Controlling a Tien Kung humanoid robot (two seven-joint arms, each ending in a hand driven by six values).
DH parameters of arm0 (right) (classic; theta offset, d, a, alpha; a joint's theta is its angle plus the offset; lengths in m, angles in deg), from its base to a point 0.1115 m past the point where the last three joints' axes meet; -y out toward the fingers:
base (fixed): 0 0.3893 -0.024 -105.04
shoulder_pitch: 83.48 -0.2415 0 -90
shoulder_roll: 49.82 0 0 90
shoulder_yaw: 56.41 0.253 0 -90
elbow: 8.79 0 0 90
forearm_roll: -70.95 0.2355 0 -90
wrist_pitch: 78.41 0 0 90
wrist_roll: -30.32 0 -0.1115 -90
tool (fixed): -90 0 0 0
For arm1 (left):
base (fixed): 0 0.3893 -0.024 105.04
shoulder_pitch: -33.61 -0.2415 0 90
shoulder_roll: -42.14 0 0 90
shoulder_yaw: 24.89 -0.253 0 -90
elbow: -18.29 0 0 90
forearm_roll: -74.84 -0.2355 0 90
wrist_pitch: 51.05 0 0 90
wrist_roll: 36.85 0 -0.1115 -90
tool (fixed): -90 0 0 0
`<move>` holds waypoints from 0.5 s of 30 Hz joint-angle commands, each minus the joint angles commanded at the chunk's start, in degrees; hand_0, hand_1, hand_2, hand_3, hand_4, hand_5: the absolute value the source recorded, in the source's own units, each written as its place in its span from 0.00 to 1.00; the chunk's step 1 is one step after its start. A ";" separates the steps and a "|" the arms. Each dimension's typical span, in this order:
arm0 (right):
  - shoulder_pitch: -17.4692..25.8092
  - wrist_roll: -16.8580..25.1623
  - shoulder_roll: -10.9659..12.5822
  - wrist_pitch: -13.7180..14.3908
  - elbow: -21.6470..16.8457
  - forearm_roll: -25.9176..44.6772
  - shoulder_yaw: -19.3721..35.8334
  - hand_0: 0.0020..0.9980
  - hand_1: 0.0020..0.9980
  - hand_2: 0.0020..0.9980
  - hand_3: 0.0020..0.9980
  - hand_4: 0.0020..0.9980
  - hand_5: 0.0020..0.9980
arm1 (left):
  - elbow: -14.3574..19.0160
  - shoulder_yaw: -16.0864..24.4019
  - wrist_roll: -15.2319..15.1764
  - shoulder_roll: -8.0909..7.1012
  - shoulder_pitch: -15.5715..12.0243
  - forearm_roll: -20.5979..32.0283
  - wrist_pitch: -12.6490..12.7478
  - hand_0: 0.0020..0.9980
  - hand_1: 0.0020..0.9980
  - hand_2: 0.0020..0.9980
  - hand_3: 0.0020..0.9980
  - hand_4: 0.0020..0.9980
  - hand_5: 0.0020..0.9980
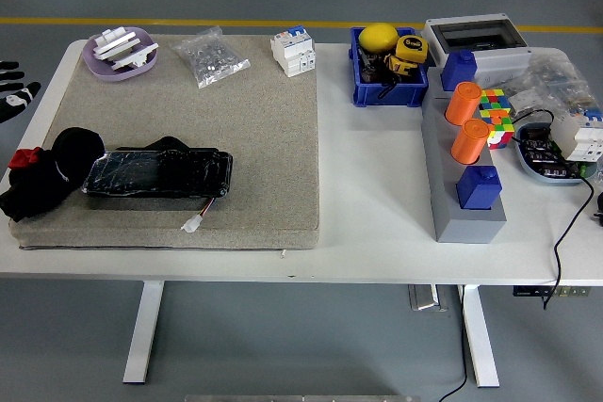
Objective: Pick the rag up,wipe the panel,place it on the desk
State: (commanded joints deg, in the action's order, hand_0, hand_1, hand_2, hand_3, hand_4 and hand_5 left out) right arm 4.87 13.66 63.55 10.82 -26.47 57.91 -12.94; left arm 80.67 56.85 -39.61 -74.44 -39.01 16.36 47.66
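Now the black rag (42,181) lies crumpled, with a red spot, at the grey mat's (245,129) near-left corner, touching the glossy black panel (158,173). Off the table's left edge, the left hand (13,89) hovers with fingers spread, holding nothing.

Black rag (42,181) beside panel (158,173) on mat (245,120); left hand (13,89) at edge.

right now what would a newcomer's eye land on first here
Probably the two orange cylinders standing on the grey block at the right, with a colourful puzzle cube beside them. Next, the shiny black panel on the grey mat, a black rag bunched at its left end. The left hand is at the picture's left edge, holding nothing.
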 joint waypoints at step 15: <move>0.96 -0.33 -0.88 -0.42 -0.01 1.09 -0.70 0.74 0.72 0.72 0.65 1.00 0.46 | 4.58 4.33 -1.29 4.58 -0.37 1.09 0.05 0.48 0.61 0.60 0.58 0.80 0.13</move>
State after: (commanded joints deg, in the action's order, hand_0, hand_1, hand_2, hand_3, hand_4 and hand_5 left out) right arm 5.84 13.33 62.67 10.40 -26.48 59.00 -13.64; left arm 85.25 61.18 -40.91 -69.85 -39.38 17.45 47.71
